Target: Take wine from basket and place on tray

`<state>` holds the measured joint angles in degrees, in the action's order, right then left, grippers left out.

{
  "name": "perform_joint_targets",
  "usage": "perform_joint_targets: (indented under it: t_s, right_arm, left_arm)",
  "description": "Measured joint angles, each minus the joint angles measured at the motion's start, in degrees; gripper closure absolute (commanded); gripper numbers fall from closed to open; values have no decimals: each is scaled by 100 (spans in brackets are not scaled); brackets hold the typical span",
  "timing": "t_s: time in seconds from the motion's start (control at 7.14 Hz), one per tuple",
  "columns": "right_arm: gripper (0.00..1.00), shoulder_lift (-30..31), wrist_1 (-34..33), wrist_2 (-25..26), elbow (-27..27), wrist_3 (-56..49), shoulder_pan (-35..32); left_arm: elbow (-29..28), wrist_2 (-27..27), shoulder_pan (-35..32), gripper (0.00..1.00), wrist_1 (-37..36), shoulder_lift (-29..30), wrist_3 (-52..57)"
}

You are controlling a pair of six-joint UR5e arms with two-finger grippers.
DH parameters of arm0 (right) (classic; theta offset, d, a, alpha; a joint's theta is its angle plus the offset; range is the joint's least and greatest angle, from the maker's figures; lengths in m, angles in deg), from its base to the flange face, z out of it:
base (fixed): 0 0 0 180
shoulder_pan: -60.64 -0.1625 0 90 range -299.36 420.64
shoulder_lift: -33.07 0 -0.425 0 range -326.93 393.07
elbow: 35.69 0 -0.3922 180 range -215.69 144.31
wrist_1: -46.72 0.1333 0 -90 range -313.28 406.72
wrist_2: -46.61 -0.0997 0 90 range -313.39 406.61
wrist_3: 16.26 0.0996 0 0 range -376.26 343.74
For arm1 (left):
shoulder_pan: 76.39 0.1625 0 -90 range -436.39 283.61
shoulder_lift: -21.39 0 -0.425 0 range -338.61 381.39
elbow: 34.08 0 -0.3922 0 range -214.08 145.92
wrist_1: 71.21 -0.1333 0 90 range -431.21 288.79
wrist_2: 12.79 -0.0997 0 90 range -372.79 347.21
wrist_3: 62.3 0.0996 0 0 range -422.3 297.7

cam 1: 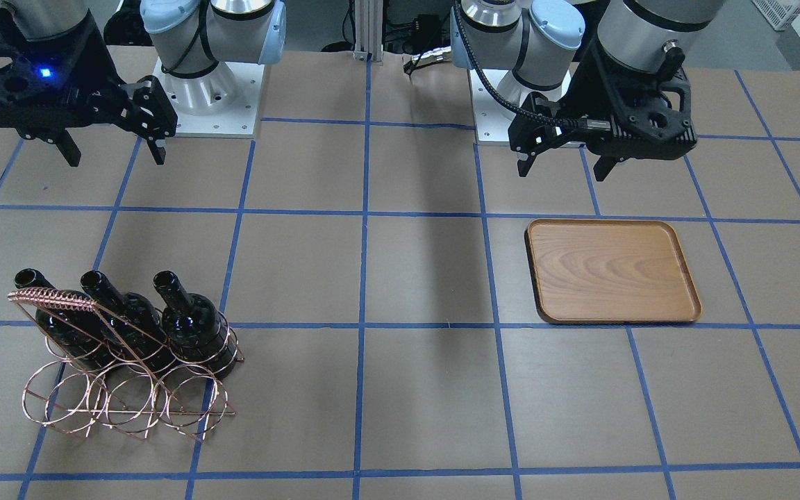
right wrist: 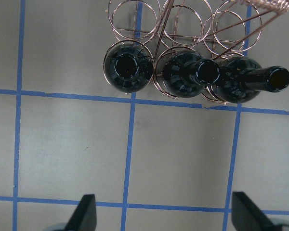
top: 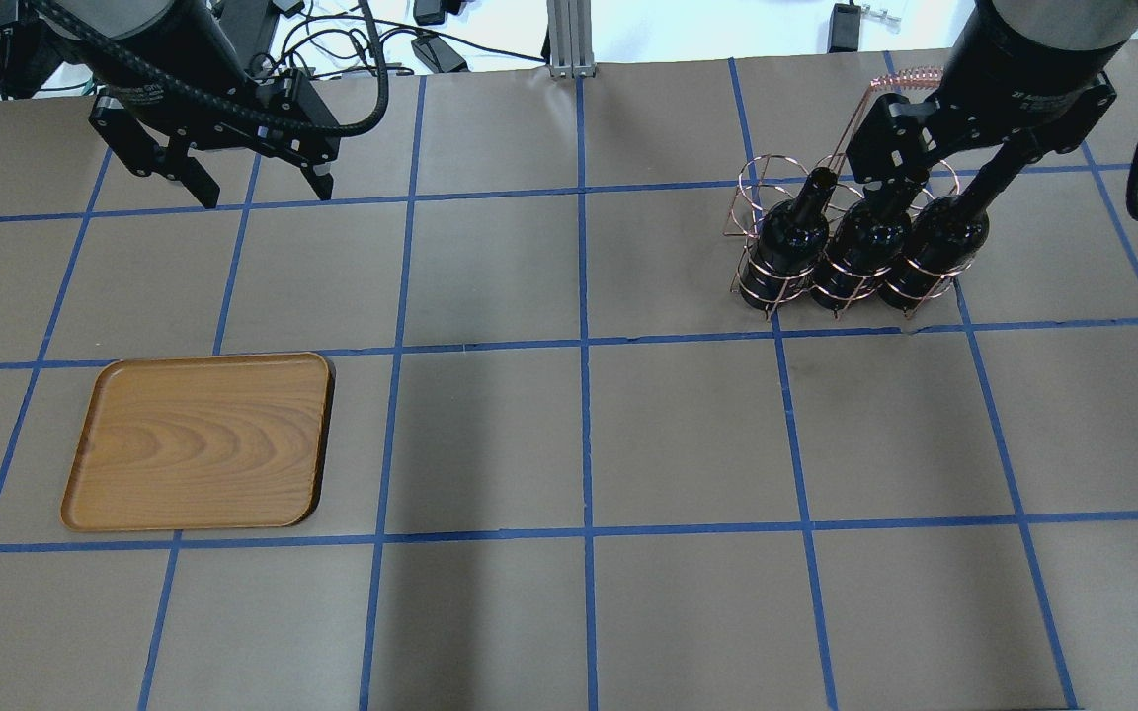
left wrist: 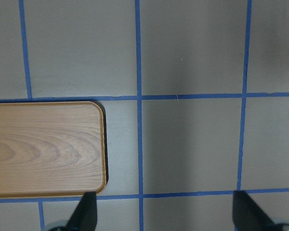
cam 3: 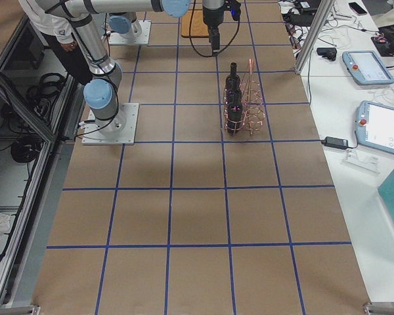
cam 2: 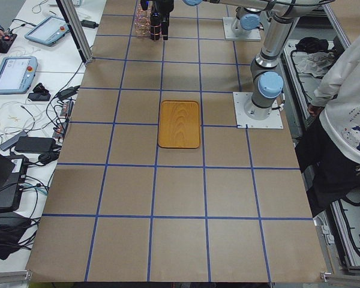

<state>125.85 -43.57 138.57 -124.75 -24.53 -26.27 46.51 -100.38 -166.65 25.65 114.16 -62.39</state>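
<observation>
Three near-black wine bottles (cam 1: pixel 192 326) stand in the robot-side rings of the copper wire basket (cam 1: pixel 122 410), necks tilted toward the robot. They also show in the overhead view (top: pixel 791 237) and in the right wrist view (right wrist: pixel 127 67). My right gripper (cam 1: pixel 116 158) is open and empty, raised on the robot's side of the basket (top: pixel 757 178). In the overhead view it (top: pixel 934 193) overlaps the bottles. The wooden tray (cam 1: pixel 612 271) lies empty on the table. My left gripper (cam 1: pixel 563 170) is open and empty, raised beside the tray's robot-side edge (left wrist: pixel 43 149).
Brown table with a blue tape grid. The two arm bases (cam 1: pixel 205 90) stand at the robot's edge. A person (cam 2: pixel 348 120) stands by the robot's side. Tablets and cables (cam 3: pixel 371 65) lie on the side bench beyond the table's far edge.
</observation>
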Motion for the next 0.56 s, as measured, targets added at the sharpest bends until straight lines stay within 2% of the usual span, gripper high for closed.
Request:
perform_joint_targets:
  t_s: [0.56]
  right_arm:
    - [0,28,-15,-24,12,-1,20]
  left_arm:
    - [0,-4,0,0,0,3,0]
